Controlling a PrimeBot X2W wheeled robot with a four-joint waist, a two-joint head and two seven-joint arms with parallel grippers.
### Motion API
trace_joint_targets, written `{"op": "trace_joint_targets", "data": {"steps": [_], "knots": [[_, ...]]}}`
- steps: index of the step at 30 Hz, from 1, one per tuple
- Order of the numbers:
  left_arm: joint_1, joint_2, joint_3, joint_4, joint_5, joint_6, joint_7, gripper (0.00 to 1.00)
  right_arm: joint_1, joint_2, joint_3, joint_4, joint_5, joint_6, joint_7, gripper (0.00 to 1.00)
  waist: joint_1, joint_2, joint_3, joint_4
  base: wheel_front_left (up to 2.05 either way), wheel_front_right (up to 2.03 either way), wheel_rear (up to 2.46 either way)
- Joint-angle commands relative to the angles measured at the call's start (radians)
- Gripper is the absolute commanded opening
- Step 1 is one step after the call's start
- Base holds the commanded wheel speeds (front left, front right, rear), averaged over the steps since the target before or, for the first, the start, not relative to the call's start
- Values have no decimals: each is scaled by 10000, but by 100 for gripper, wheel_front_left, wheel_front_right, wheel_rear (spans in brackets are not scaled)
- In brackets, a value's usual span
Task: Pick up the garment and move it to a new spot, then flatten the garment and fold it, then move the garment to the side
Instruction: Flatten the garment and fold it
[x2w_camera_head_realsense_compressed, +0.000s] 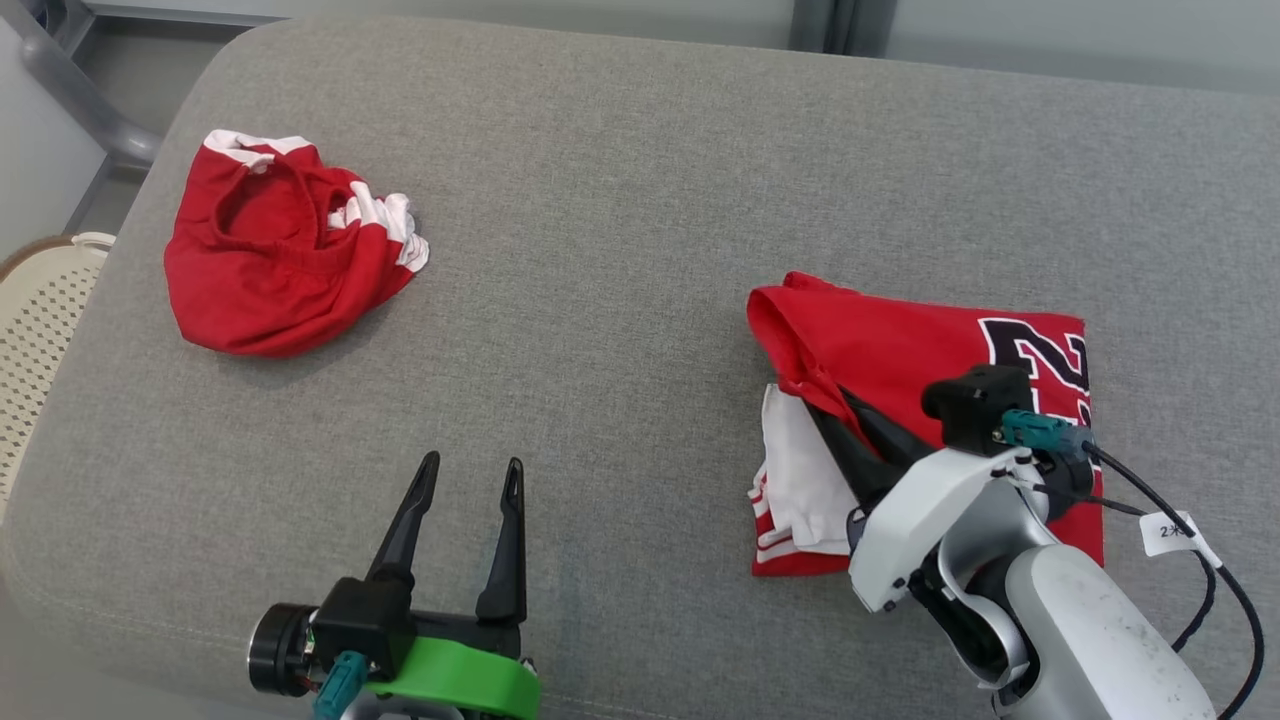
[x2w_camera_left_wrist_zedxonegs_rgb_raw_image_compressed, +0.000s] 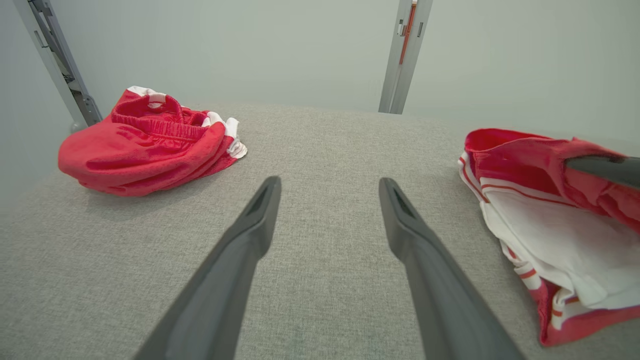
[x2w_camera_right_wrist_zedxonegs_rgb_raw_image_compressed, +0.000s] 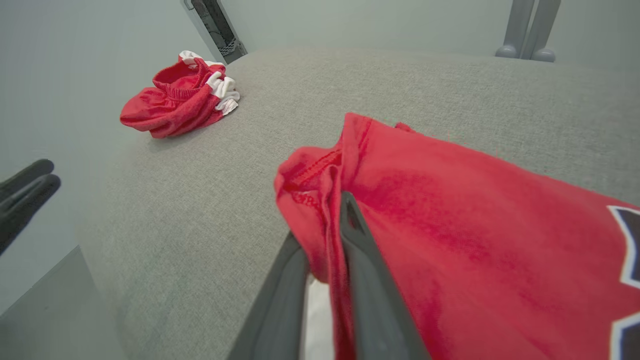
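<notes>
Grey woven cushion (x2w_camera_head_realsense_compressed: 640, 200), folded red jersey (x2w_camera_head_realsense_compressed: 900, 350)

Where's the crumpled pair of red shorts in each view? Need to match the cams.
Head view: crumpled red shorts at upper left, on the grey cushion.
Left wrist view: shorts at upper left, on the cushion's far part.
Right wrist view: shorts at upper left, small and far.
Shared landmark: the folded red jersey, at right in all three views.

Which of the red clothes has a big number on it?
The folded red jersey on the right has a black-and-white number printed on it. The crumpled red shorts on the left show just white trim.
</notes>
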Motion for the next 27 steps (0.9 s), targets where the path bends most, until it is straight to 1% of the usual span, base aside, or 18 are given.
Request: {"op": "trace_joint_targets", "data": {"steps": [1, 5, 7, 9, 11, 12, 15, 16, 18, 19, 20, 23, 26, 27], "knots": [[-143, 3, 13, -8, -109, 46, -4, 100, -151, -23, 39, -82, 255, -6, -70, 100, 0, -1, 19, -15, 0, 0, 0], [-67, 3, 86, -6, -114, 123, -4, 100, -172, -74, 14, -556, 901, -6, -182, 100, 0, -1, -7, -209, 0, 0, 0], [-67, 3, 123, -11, -96, 102, -4, 100, -156, -205, -129, -751, 979, -6, -253, 100, 0, -1, -43, -366, 0, 0, 0], [-96, 3, 180, -39, -14, 71, -4, 100, -111, -290, -455, -970, 1085, -6, -511, 100, 0, -1, -69, -584, 0, 0, 0], [-156, 4, 254, -78, 64, 56, -4, 100, -122, -579, -775, -1048, 869, -6, -874, 100, 0, -1, -87, -811, 0, 0, 0], [-177, 4, 290, -95, 90, 63, -3, 100, -70, -583, -976, -982, 881, -9, -1034, 100, 0, -1, -98, -927, 0, 0, 0], [-186, 6, 470, -154, 114, 53, -4, 100, 3, -846, -1210, -634, 617, -5, -1789, 100, 0, -1, -158, -1362, 0, 0, 0], [-172, 6, 526, -164, 144, 40, -4, 100, -5, -966, -1141, -484, 516, -2, -2063, 100, 0, -1, -179, -1500, 0, 0, 0], [-161, 6, 630, -216, 205, 28, -4, 100, -3, -1068, -1117, -8, 361, -6, -2768, 100, 0, -1, -238, -1789, 0, 0, 0], [-132, 6, 679, -217, 219, 0, -4, 100, -5, -1187, -1012, 322, 184, -2, -3301, 100, 0, -1, -282, -1957, 0, 0, 0], [-106, 6, 704, -219, 254, -11, -4, 100, -11, -1207, -1052, 537, 80, -3, -3562, 100, 0, -1, -317, -2054, 0, 0, 0], [46, 7, 861, -271, 319, 4, -4, 100, -27, -1113, -970, 1427, -224, -5, -4454, 100, 0, -1, -487, -2454, 0, 0, 0], [258, 9, 991, -344, 387, 22, -4, 100, 1, -952, -997, 1941, -680, -5, -4720, 100, 0, -1, -678, -2792, 0, 0, 0], [319, 9, 1039, -378, 425, 25, -4, 100, -28, -848, -1092, 1791, -789, -6, -4740, 100, 0, -1, -729, -2883, 0, 0, 0]]}}
